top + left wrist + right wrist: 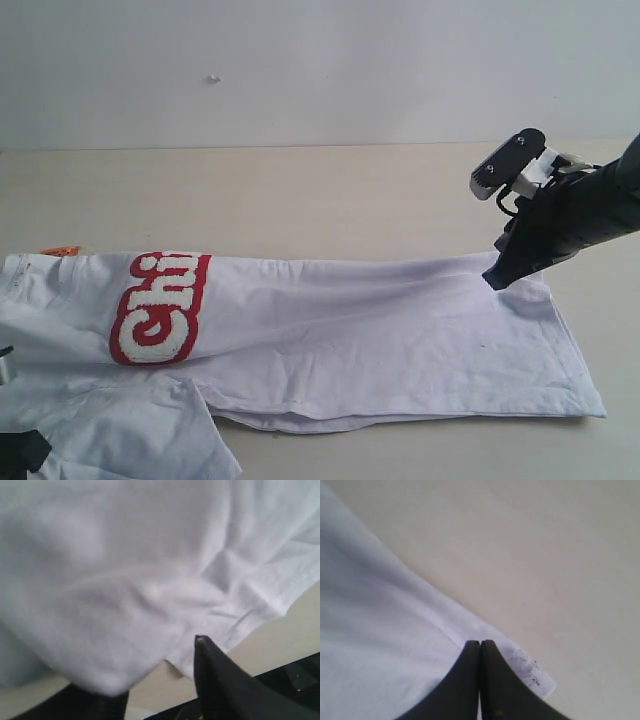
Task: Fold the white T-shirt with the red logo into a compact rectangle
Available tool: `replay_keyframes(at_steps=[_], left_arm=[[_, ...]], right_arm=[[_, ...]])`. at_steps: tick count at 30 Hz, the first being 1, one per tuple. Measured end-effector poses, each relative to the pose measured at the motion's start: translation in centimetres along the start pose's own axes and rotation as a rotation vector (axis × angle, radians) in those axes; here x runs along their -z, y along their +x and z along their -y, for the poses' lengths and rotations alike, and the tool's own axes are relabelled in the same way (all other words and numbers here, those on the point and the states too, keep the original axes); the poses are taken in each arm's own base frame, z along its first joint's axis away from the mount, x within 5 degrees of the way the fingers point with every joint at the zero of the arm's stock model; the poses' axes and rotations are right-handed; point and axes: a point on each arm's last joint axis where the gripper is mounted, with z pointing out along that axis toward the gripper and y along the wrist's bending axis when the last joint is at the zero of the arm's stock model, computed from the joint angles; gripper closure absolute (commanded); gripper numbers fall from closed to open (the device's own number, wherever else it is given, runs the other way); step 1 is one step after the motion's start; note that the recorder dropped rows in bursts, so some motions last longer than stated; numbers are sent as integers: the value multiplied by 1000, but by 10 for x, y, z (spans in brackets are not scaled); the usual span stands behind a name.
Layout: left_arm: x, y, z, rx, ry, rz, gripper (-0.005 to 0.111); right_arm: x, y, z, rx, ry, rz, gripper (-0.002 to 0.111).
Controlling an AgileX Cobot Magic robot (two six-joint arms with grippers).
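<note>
At the left, the left gripper (pixel 150 675) sat against a bunched fold of the white T-shirt (pixel 350 330), and its jaws were still closing, not yet holding the cloth. The shirt lay lengthwise on the pale surface (pixel 300 190), its red logo (pixel 160 305) near the collar end. At the right, the right gripper (pixel 498 280) had its jaws together, pinching the shirt's slightly raised far edge.

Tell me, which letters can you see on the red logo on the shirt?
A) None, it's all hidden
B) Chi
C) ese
B: the red logo on the white T-shirt shows only "Chi", and the rest is out of sight.
</note>
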Motion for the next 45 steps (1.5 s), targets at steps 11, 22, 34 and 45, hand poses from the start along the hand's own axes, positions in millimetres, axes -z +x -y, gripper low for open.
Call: replay_keyframes(at_steps=[11, 22, 34, 45], left_arm=[[42, 15, 17, -179, -47, 281, 54], [45, 57, 54, -621, -213, 287, 62], [63, 80, 54, -940, -469, 361, 58], [41, 77, 73, -1386, -407, 186, 55]], right_arm=[[5, -2, 0, 21, -6, 10, 108], [5, -2, -1, 17, -16, 7, 108], [5, -2, -2, 16, -28, 3, 108], [5, -2, -2, 16, -29, 2, 108]])
